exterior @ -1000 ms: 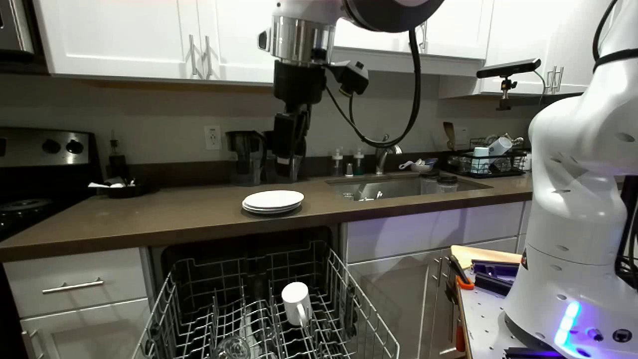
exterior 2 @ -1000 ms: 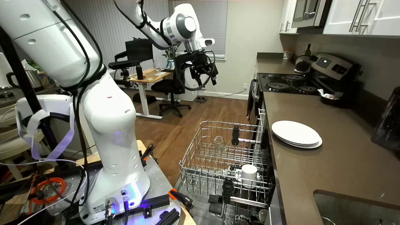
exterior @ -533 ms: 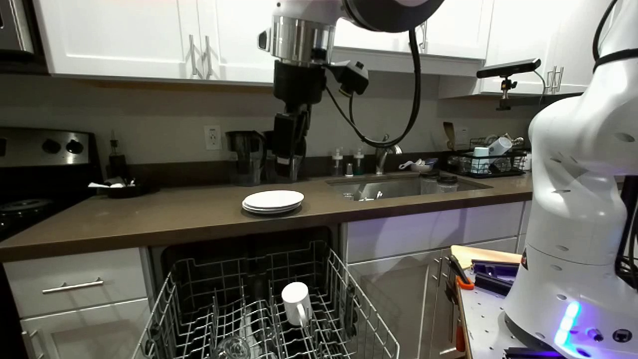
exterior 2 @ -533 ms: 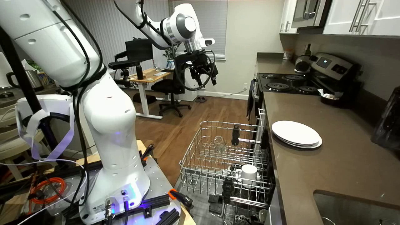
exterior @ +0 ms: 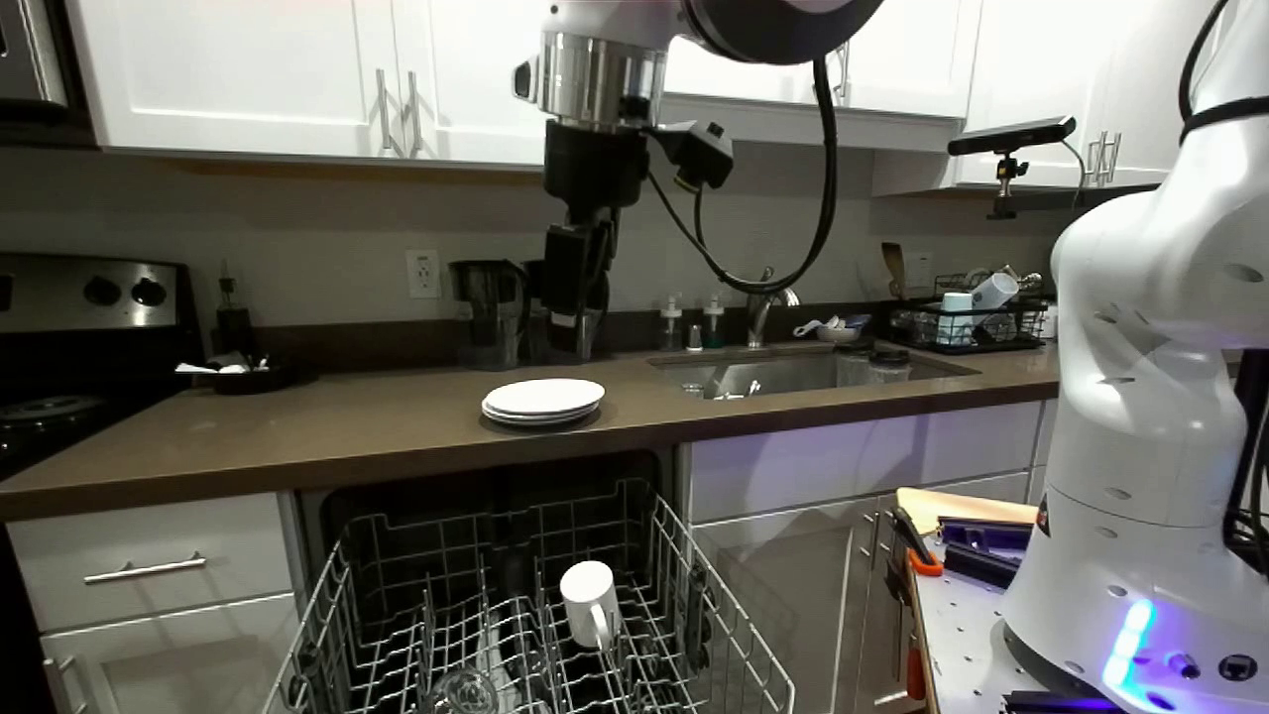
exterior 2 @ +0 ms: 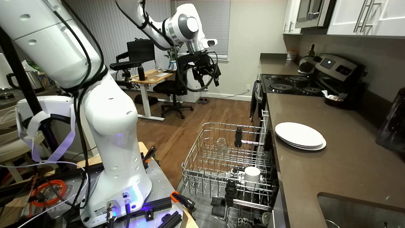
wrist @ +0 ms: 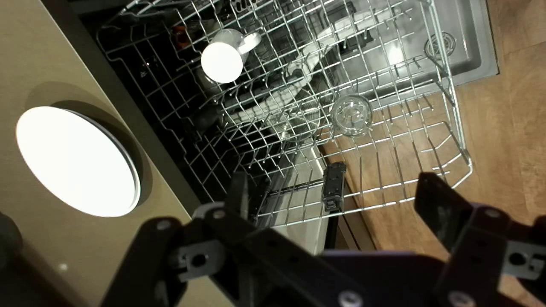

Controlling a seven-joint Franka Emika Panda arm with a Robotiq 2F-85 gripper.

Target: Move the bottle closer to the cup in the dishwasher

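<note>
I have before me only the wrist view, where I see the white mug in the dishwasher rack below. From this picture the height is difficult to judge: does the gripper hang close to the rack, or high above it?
Observer: High above it. Both exterior views show a wide gap between the gripper and the dishwasher rack with the white mug in it.
Operator: Thank you. What is mounted higher up, outside of my picture?
Observer: Both exterior views show white cabinets above the countertop.
Operator: Understood. Is something built into that countertop, which I do not see?
Observer: Yes, a sink, visible in both exterior views.
</note>
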